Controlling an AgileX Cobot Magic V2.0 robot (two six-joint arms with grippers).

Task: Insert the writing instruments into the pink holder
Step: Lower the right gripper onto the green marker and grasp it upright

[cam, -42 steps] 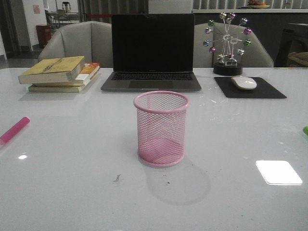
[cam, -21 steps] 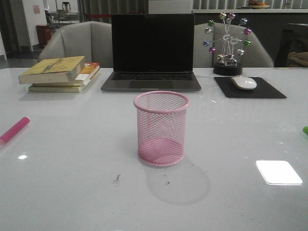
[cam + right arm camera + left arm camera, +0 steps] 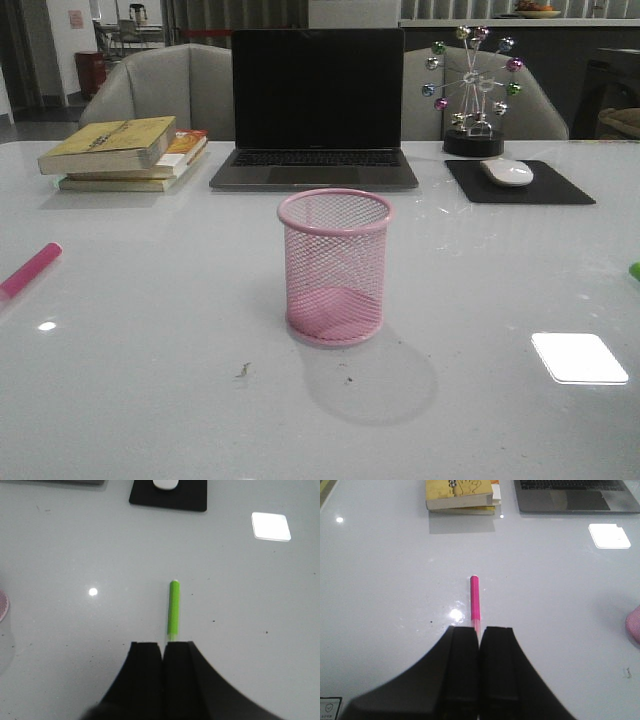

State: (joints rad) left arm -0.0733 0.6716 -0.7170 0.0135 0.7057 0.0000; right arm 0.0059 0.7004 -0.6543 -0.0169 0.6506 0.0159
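White table (image 3: 150,380) — pink holder (image 3: 335,266), markers (image 3: 30,270), laptop (image 3: 315,110), books (image 3: 125,152).

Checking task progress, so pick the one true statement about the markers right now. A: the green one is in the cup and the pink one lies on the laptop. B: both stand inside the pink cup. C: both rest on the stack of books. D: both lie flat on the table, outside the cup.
D: the pink holder is empty, while the magenta marker and the green marker lie flat on the table.
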